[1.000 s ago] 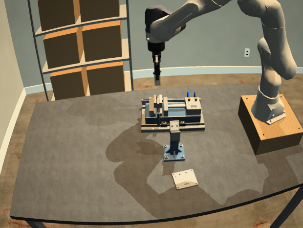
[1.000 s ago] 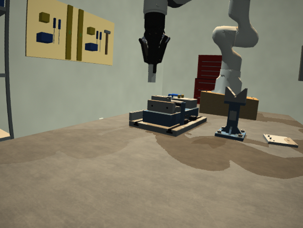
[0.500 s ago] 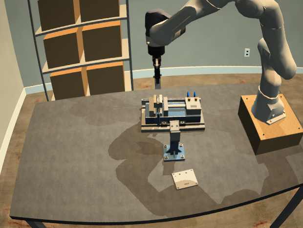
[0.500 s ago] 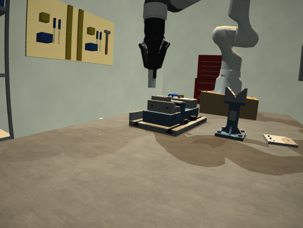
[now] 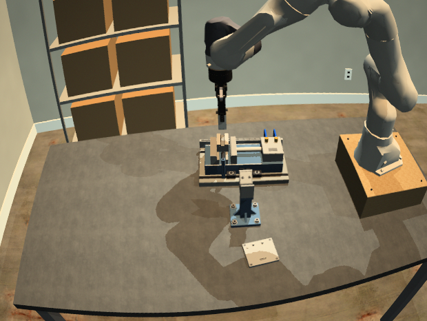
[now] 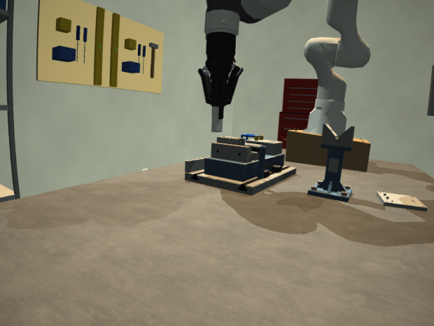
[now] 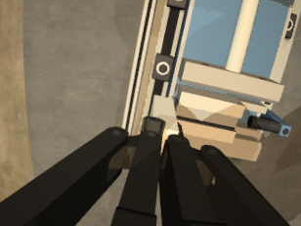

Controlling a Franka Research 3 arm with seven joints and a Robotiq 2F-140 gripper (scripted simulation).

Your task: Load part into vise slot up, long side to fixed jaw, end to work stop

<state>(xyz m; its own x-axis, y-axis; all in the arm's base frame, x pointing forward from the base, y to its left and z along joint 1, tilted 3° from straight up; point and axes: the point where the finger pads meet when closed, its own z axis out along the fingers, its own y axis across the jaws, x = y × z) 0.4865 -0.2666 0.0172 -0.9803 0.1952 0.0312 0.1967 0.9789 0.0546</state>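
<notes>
Grey walls (image 5: 275,65) (image 6: 105,133) were seen behind the vise (image 5: 268,168) (image 6: 224,168) (image 7: 210,40). Between its jaws the block (image 5: 222,147) (image 6: 229,139) (image 7: 206,131) was seated; above it, the gripper's (image 5: 222,123) (image 6: 216,125) (image 7: 165,130) fingers were closed together.

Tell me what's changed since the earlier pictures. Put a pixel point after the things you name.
The hand (image 5: 222,125) (image 6: 216,126) (image 7: 159,112) has come down toward the vise (image 5: 255,168) (image 6: 224,168) (image 7: 210,43). Nothing was taken hold of or let go; it remains shut and empty. The part (image 5: 222,147) (image 6: 229,140) (image 7: 210,108), vise and V-block (image 5: 246,175) (image 6: 345,137) stayed put.
</notes>
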